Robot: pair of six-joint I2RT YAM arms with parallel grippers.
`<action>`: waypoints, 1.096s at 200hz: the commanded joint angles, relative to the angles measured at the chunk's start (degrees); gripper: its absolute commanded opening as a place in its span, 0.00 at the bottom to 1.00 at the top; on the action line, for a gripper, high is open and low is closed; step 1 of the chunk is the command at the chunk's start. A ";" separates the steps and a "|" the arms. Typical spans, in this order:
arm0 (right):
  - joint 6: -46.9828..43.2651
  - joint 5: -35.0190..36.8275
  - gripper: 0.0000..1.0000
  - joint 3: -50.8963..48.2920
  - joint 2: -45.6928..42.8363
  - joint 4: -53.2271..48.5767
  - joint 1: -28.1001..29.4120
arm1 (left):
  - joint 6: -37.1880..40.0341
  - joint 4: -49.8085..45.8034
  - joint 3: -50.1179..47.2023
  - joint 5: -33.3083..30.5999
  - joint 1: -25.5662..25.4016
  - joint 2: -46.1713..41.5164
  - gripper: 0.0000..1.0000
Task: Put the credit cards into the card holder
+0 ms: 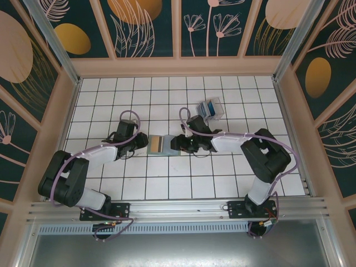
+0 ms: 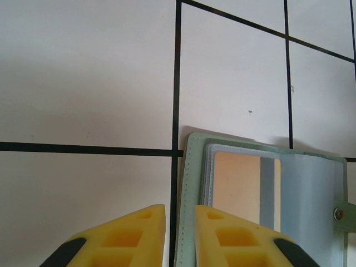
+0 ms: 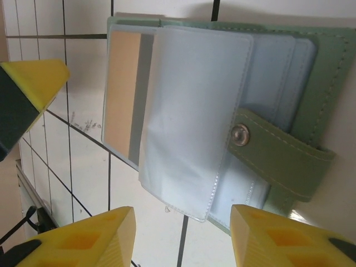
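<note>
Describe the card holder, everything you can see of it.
The card holder lies open and flat on the white tiled table, between the two grippers. Sage-green stitched cover, leather-like; a green strap with a metal snap lies across clear bluish plastic sleeves. One sleeve holds a tan card with a grey stripe. The left gripper has one finger over its edge; contact cannot be told. The right gripper, open, sits close by the sleeves' edge.

The sage-green card holder lies open and flat on the white tiled tabletop, its pale bluish sleeves up and its snap strap loose. A tan card sits in one sleeve. The remaining credit cards stand in a clear box well apart from it, farther back.
</note>
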 commanded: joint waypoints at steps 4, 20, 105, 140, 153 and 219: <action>2.35 -0.96 0.47 0.03 2.24 3.80 0.94 | 1.00 -0.76 0.36 0.11 0.23 0.81 0.23; 2.99 -1.94 0.47 0.62 3.33 4.49 0.91 | 0.75 -0.62 0.43 0.64 0.24 1.23 0.23; 6.03 -4.87 0.48 2.13 6.46 8.78 2.10 | 0.58 -0.22 0.29 0.75 0.25 1.62 0.23; 4.13 -4.58 0.43 4.73 5.76 6.60 2.10 | 1.16 -1.74 1.16 -0.09 0.20 1.24 0.23; 2.99 -4.13 0.42 6.09 5.53 5.10 2.19 | 1.17 -2.01 1.19 -0.37 0.25 0.80 0.24; -1.45 0.54 0.43 14.32 11.55 1.04 5.72 | -0.89 -4.07 1.75 -0.20 3.52 1.85 0.29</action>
